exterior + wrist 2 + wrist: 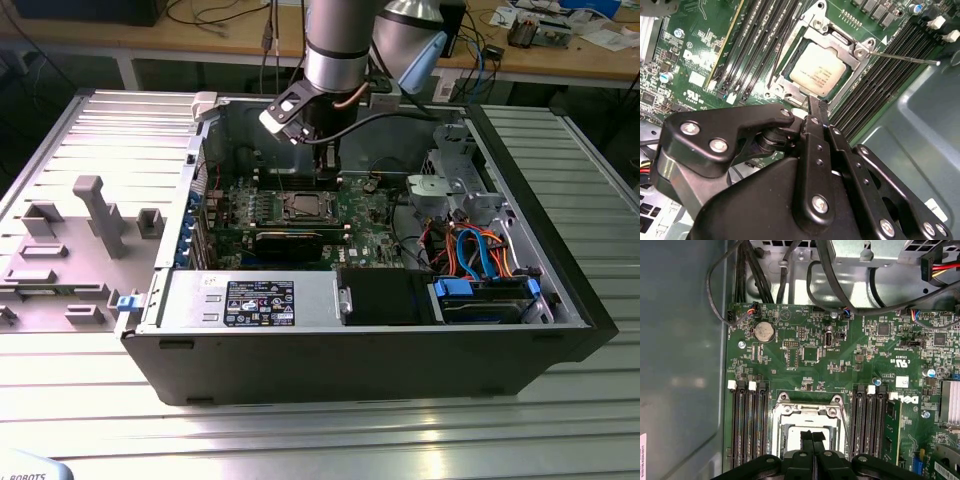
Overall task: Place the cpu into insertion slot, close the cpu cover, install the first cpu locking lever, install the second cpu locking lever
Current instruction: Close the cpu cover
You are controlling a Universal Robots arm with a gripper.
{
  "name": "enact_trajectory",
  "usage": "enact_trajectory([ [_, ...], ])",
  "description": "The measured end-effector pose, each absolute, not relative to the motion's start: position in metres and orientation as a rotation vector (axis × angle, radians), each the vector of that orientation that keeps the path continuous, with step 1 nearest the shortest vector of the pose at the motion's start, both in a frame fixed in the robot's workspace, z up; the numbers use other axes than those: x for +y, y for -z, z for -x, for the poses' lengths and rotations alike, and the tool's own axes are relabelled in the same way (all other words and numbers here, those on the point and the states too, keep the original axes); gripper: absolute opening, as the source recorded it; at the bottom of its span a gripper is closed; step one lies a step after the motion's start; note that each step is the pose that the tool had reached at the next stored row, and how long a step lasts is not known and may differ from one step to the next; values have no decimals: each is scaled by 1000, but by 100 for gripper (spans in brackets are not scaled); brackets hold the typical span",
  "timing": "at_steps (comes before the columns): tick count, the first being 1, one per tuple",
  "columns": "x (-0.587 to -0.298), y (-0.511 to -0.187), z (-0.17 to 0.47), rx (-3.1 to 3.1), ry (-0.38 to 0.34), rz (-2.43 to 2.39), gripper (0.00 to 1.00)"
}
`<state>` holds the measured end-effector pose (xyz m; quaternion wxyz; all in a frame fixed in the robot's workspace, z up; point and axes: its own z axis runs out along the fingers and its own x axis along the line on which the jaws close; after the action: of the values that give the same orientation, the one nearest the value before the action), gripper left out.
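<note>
Hovering abv cpu (817, 70), fingers (806, 440) closed, not touching

- cpu (818, 69): small square chip; dull silver-grey metal top, satin, faint print.
- cpu cover (852, 72): thin square frame of bare silver metal, brighter sheen than the chip.
- thin straight wire lever (905, 59): polished steel look.
- green circuit board (840, 370): smooth lacquered face, slight gloss.
- long black memory slots (880, 85): matt plastic.
- gripper (816, 105): matt black links, shiny silver screw heads.
- grey-blue case wall (920, 130): smooth painted sheet metal, soft sheen.
- ribbed table (400, 440): bare light metal, reflective.
</note>
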<state>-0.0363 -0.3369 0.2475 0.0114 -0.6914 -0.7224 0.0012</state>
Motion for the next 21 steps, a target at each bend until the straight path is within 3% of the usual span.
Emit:
enact_trajectory([
  [21, -337, -233, 60, -2272, -4, 2138, 11],
])
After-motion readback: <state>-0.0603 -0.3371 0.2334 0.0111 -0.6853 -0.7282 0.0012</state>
